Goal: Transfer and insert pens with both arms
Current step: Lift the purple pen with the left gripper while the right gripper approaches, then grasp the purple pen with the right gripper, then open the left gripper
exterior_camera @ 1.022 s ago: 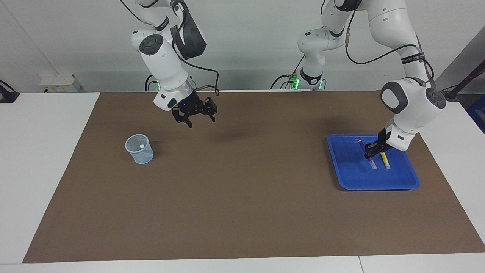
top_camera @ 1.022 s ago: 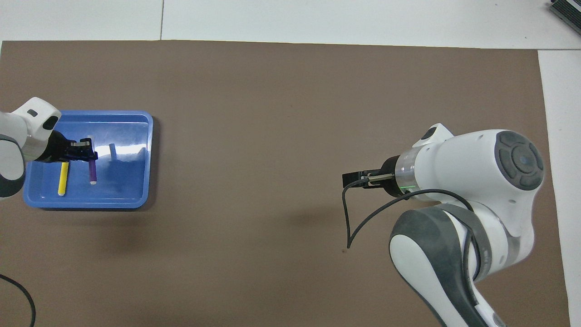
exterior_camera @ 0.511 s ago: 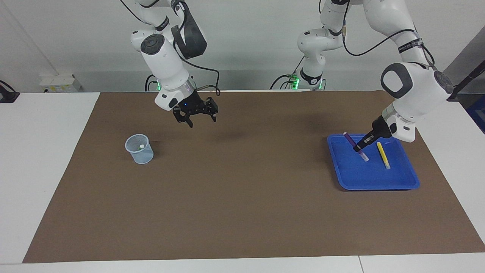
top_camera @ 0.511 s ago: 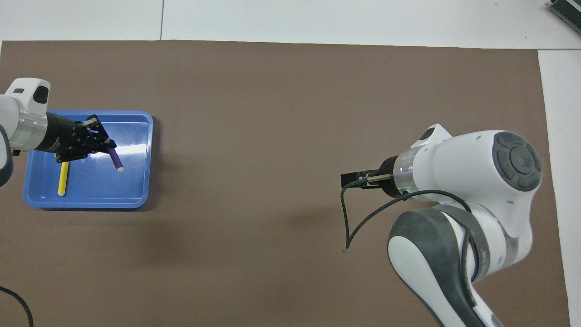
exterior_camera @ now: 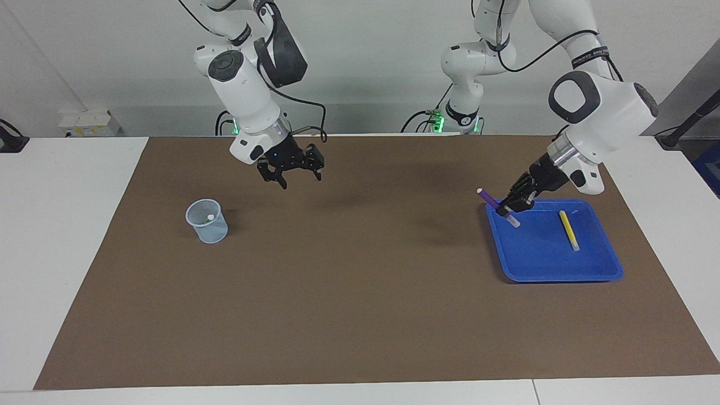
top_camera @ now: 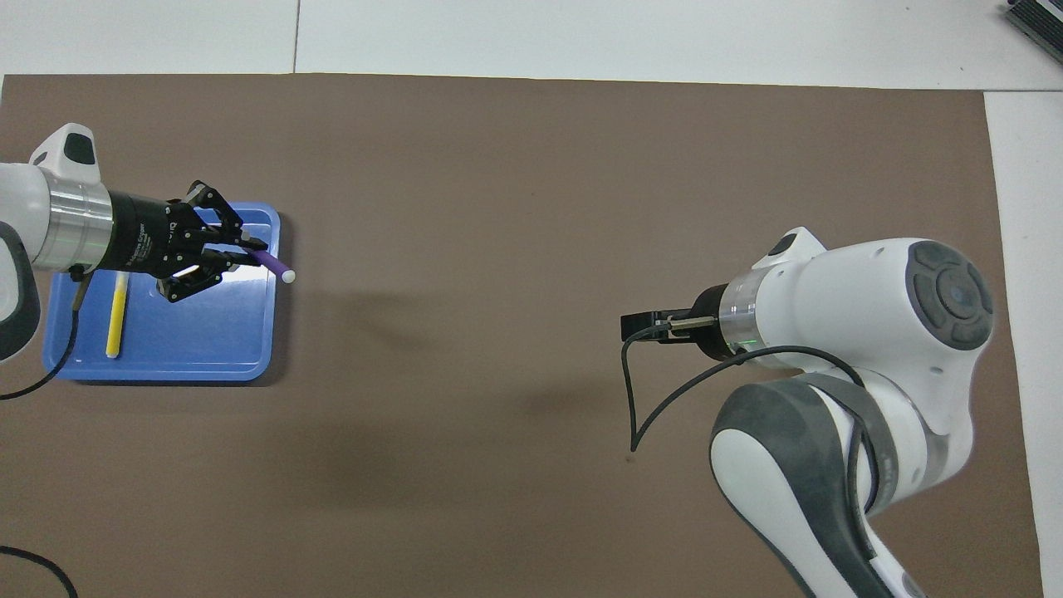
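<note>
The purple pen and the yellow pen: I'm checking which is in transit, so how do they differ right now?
The purple pen is held in the shut left pincer, up in the air over the blue tray's edge; the yellow pen lies loose in the tray. The purple pen is tilted, one pale end raised; the yellow pen lies flat. Both are slim sticks with a pale end.

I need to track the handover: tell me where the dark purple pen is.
The dark purple pen is held aloft in the shut left end effector, over the blue plastic tray's edge toward the right arm's end.
</note>
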You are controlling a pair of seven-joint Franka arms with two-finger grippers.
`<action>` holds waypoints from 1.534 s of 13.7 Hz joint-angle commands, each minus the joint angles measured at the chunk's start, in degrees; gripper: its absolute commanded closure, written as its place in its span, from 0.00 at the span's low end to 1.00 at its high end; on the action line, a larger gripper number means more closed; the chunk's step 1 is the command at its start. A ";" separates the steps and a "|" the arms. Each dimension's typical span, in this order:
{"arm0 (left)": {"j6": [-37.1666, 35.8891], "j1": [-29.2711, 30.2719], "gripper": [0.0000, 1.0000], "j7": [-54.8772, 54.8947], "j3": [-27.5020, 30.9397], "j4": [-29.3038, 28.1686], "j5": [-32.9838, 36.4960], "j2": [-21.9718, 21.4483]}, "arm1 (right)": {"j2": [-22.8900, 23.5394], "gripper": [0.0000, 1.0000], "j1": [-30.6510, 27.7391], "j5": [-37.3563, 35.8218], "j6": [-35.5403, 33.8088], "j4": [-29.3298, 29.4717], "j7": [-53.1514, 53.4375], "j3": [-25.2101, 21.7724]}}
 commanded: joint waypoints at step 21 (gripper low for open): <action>20.49 -16.90 1.00 -36.12 0.67 -21.72 -8.65 -18.93 | 9.57 0.00 22.36 25.05 34.06 10.20 27.74 0.12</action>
